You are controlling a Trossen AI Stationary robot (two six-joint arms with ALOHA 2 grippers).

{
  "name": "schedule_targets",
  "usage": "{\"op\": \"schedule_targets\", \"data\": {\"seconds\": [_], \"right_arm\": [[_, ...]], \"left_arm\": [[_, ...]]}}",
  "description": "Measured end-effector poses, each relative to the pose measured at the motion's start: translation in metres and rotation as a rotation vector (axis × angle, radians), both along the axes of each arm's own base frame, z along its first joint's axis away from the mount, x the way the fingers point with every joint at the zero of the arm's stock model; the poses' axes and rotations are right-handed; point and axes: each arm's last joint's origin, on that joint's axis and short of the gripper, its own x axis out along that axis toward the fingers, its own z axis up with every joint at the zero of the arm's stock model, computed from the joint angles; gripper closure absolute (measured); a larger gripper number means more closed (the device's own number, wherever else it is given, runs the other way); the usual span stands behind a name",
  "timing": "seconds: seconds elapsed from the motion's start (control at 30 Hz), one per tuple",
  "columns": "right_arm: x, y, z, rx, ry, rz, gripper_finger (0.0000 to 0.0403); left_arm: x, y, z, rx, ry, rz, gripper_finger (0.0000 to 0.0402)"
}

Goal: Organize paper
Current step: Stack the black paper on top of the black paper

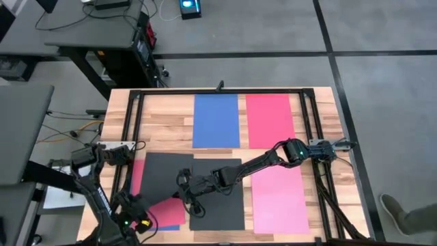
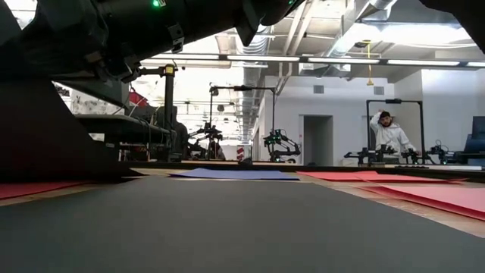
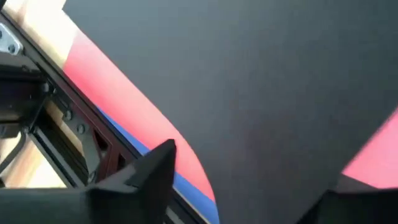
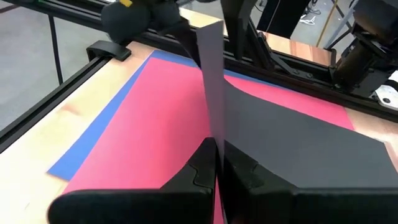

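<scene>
A black sheet (image 1: 167,171) lies at the near left on a red sheet (image 1: 167,206), which lies on a blue sheet (image 1: 169,223). My right gripper (image 1: 186,195) reaches across from the right and is shut on this black sheet's edge. A second black sheet (image 1: 217,201) lies flat beside it. My left gripper (image 1: 136,213) hovers at the stack's near left corner, its fingers (image 3: 163,163) open above the black sheet (image 3: 249,81); whether they touch it I cannot tell. Single blue (image 1: 215,120), red (image 1: 270,120) and pink (image 1: 280,199) sheets lie flat. My right gripper pinches the black sheet's edge (image 4: 213,127) between its two shut fingers, one layer. The fingers come nearly level from the table's right side. The held edge is bent up and stands upright above the fingers (image 4: 211,62). The rest of the sheet (image 4: 298,146) lies on the red one.
A black metal frame (image 1: 130,137) runs along the table's left, far and right sides, close to the left stack. Desks and cables stand off the table's left. A person shows in the room beyond the table (image 2: 390,133), and a shoe (image 1: 403,212) at the right.
</scene>
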Motion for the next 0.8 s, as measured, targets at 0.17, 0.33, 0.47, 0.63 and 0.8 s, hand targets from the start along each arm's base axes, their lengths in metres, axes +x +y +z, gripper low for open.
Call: {"op": "schedule_targets", "data": {"seconds": [0.17,0.33,0.47,0.63,0.8], "right_arm": [[0.002,0.000,0.005,-0.008,-0.003,0.003,0.0403],[0.006,0.001,0.026,-0.059,0.002,0.024,0.0403],[0.008,0.001,0.049,-0.114,0.047,0.029,0.0403],[0.008,-0.001,0.082,-0.181,0.042,0.026,0.0403],[0.007,-0.009,0.107,-0.212,0.053,0.019,0.0403]], "left_arm": [[0.006,0.003,0.001,0.004,0.038,-0.023,0.0329],[0.009,0.006,0.016,0.067,0.059,0.003,0.0395],[0.015,0.003,0.035,0.066,0.033,-0.006,0.0401],[0.024,0.003,0.046,0.039,-0.004,-0.020,0.0401],[0.031,0.007,0.046,0.043,-0.004,-0.011,0.0401]]}}
